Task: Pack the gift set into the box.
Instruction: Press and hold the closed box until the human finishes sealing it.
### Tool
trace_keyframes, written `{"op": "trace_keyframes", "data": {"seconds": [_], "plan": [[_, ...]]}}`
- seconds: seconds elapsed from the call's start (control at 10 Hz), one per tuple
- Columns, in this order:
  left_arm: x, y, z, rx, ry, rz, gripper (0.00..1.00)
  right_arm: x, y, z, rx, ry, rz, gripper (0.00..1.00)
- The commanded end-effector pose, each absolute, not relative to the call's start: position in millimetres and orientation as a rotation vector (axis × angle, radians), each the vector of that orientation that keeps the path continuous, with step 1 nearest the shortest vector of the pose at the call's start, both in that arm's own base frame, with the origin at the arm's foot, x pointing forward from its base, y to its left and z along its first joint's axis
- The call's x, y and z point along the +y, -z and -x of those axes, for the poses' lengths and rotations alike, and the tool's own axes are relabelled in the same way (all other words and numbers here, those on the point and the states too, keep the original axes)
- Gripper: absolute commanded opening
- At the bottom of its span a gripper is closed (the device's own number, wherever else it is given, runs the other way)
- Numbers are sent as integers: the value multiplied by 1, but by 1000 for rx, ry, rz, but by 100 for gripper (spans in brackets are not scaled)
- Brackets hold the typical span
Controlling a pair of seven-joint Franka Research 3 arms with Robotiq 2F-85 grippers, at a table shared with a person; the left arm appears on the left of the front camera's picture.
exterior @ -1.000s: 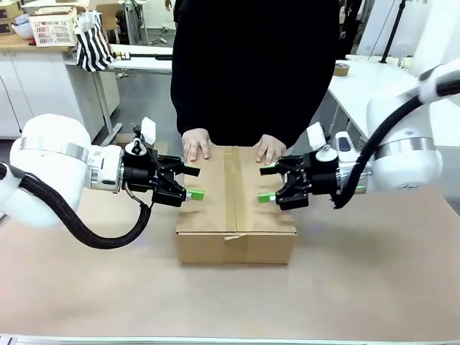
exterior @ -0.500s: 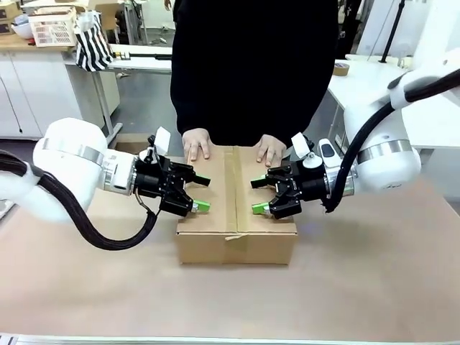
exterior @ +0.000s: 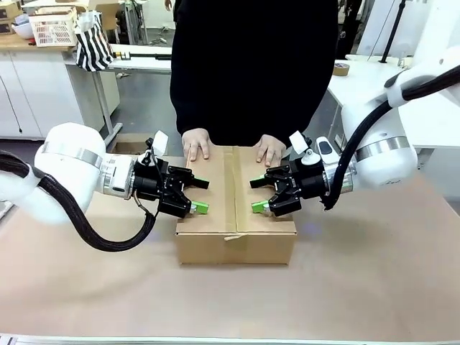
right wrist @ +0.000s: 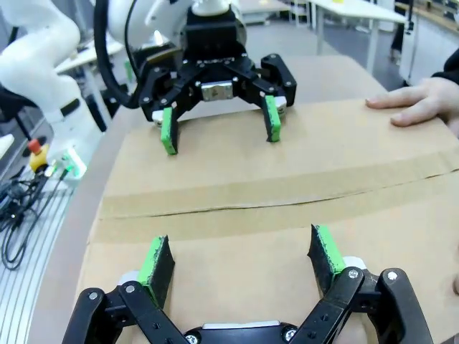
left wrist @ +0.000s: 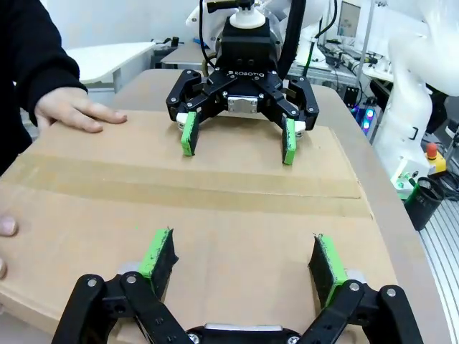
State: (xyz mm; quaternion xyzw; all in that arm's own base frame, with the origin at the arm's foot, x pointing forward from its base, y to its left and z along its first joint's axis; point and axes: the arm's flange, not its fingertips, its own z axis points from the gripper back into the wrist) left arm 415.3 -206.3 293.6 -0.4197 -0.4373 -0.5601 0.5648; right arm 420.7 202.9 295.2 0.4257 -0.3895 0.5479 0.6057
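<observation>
Left gripper [exterior: 205,195], right gripper [exterior: 254,195] nudged inward, jaws spread over closed box [exterior: 235,241]

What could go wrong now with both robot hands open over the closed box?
1. The robot's left hand and right hand face each other over the box; moving inward, they might collide.
2. The person's hands rest on the box's far edge, near both open robot hands, so a pinch is possible.
</observation>
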Motion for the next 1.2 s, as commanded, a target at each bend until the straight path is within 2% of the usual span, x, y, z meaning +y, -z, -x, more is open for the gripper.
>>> {"op": "trace_keyframes", "data": {"seconds": [0.0,1.1], "plan": [[-206,-292,-414,-1032,1329,977,100,202,-291,-418,-913,-1264,-978,100],[-206,-292,-414,-1032,1329,977,100,202,-291,-418,-913,-1264,-978,100]]}}
